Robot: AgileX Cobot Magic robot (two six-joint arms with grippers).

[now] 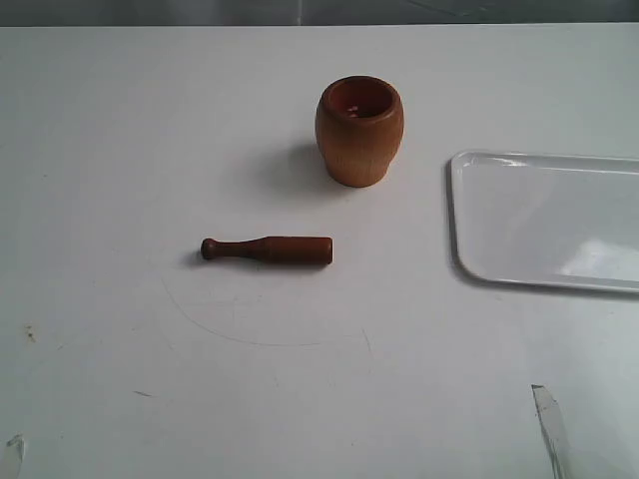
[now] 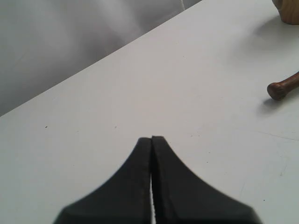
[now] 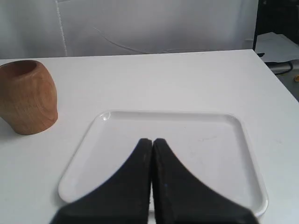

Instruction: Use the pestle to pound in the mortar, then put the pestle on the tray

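Left tool [image 2: 152, 138] clenched empty; right tool [image 3: 152, 140] clenched empty, facing the tray [image 3: 224, 154]; pestle [image 1: 268, 249] lies flat on the table [image 1: 120, 150].

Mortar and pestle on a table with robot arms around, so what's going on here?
Nothing is being handled yet. The pestle lies flat on the white table, apart from the upright mortar. The white tray off to the side has no pestle on it. The left gripper and right gripper are both shut, holding nothing and touching none of these things. The pounding has not started.
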